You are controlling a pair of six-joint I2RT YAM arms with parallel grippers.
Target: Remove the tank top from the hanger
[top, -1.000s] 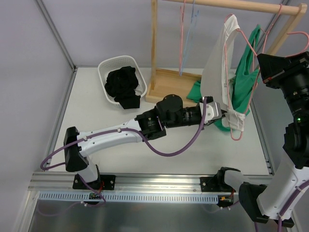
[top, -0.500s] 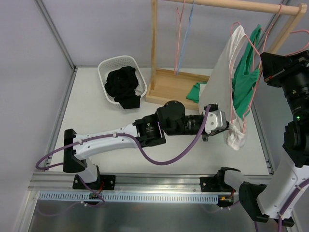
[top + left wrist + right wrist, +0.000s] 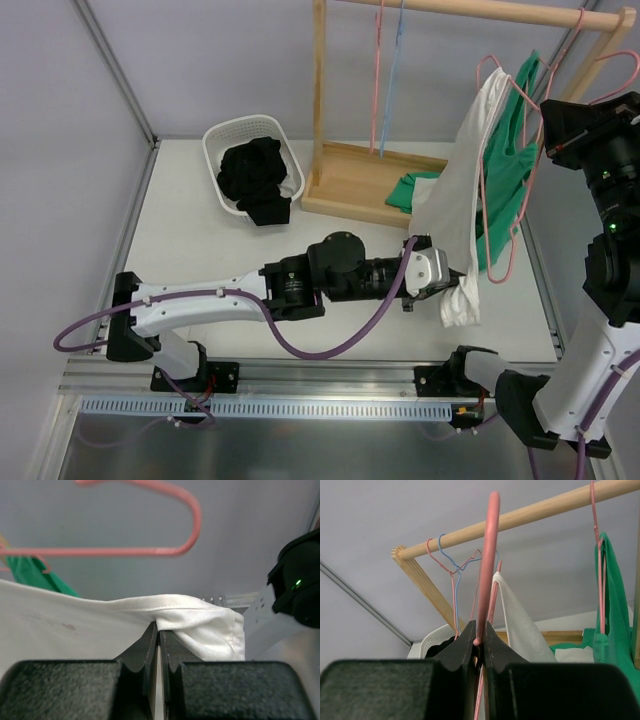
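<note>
A white tank top (image 3: 462, 205) hangs stretched from a pink wire hanger (image 3: 503, 170) at the right, its lower end pulled down toward the table's front. My left gripper (image 3: 452, 283) is shut on the white fabric's lower end; in the left wrist view the cloth (image 3: 190, 617) bunches over the closed fingertips, with the pink hanger (image 3: 165, 550) above. My right gripper (image 3: 548, 118) is shut on the hanger's hook and holds it up; the right wrist view shows the pink wire (image 3: 486, 575) pinched between the fingers, the white top (image 3: 520, 625) trailing off it.
A wooden rack (image 3: 352, 185) stands at the back with a rail (image 3: 480, 10) carrying pink and blue empty hangers (image 3: 385, 80) and a green garment (image 3: 505, 165). More green cloth (image 3: 410, 190) lies on the rack base. A white basket (image 3: 232, 140) holds black clothes at the back left.
My left gripper has drawn the white top's lower end toward the table's front, stretching the fabric off the hanger. The right gripper has kept the hanger nearly still.
</note>
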